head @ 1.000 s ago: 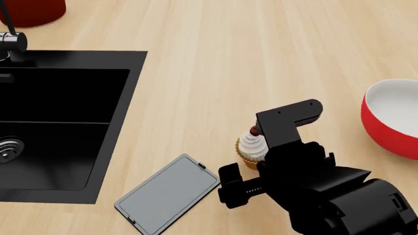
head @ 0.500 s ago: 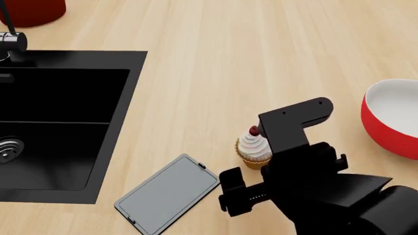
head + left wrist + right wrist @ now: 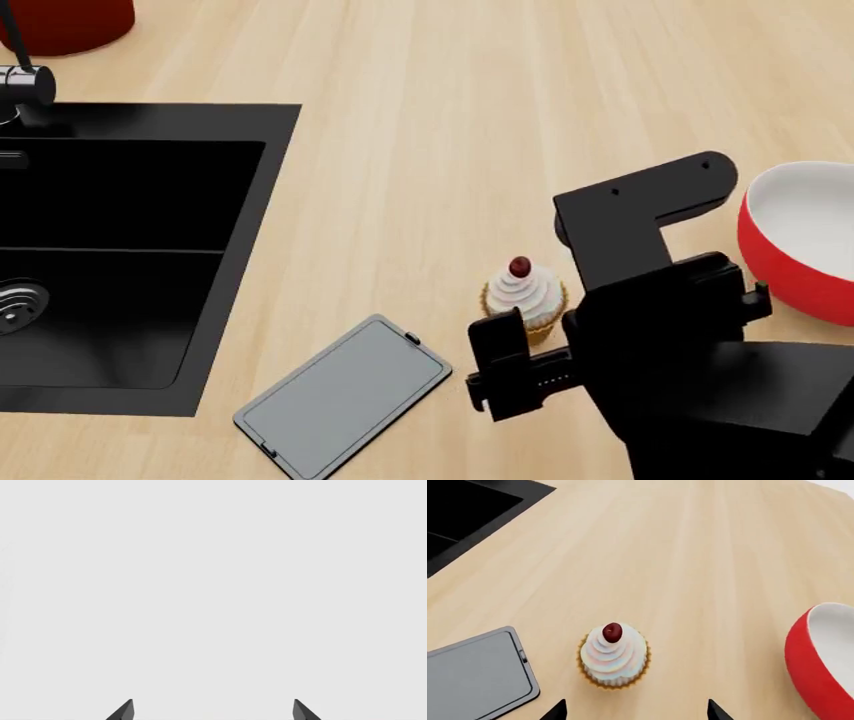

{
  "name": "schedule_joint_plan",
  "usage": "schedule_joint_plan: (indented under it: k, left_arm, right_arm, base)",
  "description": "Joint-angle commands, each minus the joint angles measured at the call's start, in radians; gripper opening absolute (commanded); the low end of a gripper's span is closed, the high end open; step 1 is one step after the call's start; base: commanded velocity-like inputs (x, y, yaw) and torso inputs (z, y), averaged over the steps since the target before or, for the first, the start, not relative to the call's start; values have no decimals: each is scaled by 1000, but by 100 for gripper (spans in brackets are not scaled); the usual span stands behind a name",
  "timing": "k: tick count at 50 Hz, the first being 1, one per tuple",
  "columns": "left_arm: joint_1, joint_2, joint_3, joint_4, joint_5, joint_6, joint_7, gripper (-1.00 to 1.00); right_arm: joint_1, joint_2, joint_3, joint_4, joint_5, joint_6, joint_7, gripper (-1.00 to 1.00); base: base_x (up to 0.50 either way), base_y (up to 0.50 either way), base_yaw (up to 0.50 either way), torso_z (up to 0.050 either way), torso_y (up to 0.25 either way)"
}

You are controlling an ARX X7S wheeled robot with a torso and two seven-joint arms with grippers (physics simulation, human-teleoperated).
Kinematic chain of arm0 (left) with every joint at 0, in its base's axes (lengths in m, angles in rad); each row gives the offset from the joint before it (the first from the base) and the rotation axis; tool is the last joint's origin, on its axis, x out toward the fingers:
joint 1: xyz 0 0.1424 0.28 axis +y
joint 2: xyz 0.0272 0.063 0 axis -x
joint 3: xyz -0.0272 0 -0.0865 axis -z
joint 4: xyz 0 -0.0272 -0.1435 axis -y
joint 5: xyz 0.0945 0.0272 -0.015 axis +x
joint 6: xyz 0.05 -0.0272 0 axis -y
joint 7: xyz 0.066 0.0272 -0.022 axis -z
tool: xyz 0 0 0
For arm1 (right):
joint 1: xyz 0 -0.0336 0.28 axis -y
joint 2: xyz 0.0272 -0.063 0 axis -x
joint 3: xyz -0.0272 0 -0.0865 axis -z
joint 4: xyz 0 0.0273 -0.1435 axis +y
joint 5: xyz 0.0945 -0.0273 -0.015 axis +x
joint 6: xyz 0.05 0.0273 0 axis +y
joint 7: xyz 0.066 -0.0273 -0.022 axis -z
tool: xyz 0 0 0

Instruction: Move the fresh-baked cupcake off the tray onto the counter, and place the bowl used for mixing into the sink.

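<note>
The cupcake (image 3: 523,296) is sitting on the counter (image 3: 467,120) at lower centre, just beside the empty tray (image 3: 344,394). The right hand (image 3: 635,711) is hovering with fingers apart, holding nothing. For the bowl (image 3: 805,240) at the right edge, a firm rim grip seems wisest before carrying it to the sink (image 3: 120,250) at the left

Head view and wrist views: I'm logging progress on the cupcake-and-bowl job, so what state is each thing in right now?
cupcake: upright on the counter, off the tray, not held.
tray: empty, flat beside the sink.
bowl: upright on the counter, not yet in the sink.
sink: no bowl inside.
right tool: open, tips apart, clear of the cupcake.
left tool: open, holding nothing.
</note>
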Motion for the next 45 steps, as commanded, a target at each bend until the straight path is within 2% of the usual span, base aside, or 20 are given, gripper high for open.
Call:
schedule_joint_plan:
  k: [1, 10, 16, 17, 19, 23, 30, 45]
  left_arm:
    - [1, -3, 2, 0, -1, 0, -4, 100]
    - [-3, -3, 5, -2, -5, -8, -7, 100]
    - [-4, -4, 7, -2, -5, -8, -10, 100]
    - [-4, -4, 7, -4, -5, -6, -10, 100]
    - [-5, -4, 8, -3, -4, -7, -11, 100]
    - [-5, -4, 9, -3, -4, -4, -13, 100]
    - [-2, -5, 8, -2, -4, 1, -15, 100]
    - [-6, -8, 14, -4, -5, -2, -19, 100]
  right_arm:
    - [32, 23, 19, -45, 28, 19, 38, 100]
    - [26, 78, -77, -99, -199, -170, -137, 100]
    - [37, 84, -127, -90, -269, -208, -183, 100]
    - [155, 16, -95, -67, -176, -84, -109, 100]
    - [239, -38, -92, -38, -144, -21, -69, 100]
    - [234, -21, -133, -27, -225, -107, -138, 100]
    - [271, -41, -160, 10, -261, -126, -159, 100]
    - [192, -19, -89, 2, -254, -228, -154, 100]
  base:
    - [0, 0, 0, 0, 0]
    - [0, 0, 0, 0, 0]
    - [0, 0, 0, 0, 0]
    - [0, 0, 0, 0, 0]
    - [0, 0, 0, 0, 0]
    - [0, 0, 0, 0, 0]
    - [0, 0, 0, 0, 0]
    - [0, 0, 0, 0, 0]
